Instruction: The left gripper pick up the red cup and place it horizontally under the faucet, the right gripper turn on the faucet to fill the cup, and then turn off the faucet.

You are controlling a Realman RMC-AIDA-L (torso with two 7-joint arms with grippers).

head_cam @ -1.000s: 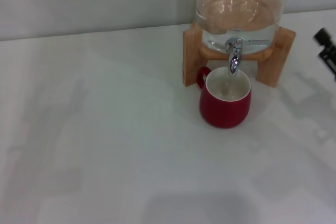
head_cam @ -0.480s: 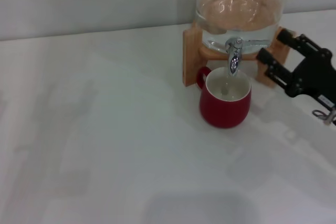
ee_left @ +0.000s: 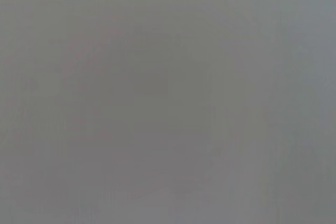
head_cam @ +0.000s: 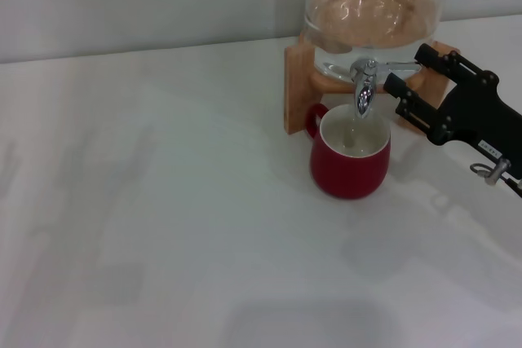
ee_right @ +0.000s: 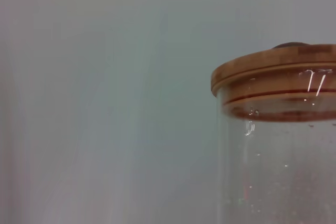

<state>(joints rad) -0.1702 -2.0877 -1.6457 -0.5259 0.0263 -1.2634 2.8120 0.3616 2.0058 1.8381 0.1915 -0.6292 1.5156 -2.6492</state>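
Red cup: upright on the white desk, right of centre, directly below the faucet's spout; its white inside faces up and its loop handle points left and far, close to the stand's left leg.
Faucet: chrome, on the near face of the glass dispenser, spout hanging just above the cup's rim.
Wooden stand: carries the dispenser at the far right of the desk; its left leg is just beside the cup's handle.
Right end effector: all black, reaching in from the right edge, its two long fingers apart and pointing left toward the faucet; the fingertips are near the tap but appear not to touch it.
Left end effector: out of sight in the head view; its wrist view is a plain grey field with nothing to make out.
Right wrist view: the dispenser's clear wall and its wooden lid against a pale wall.
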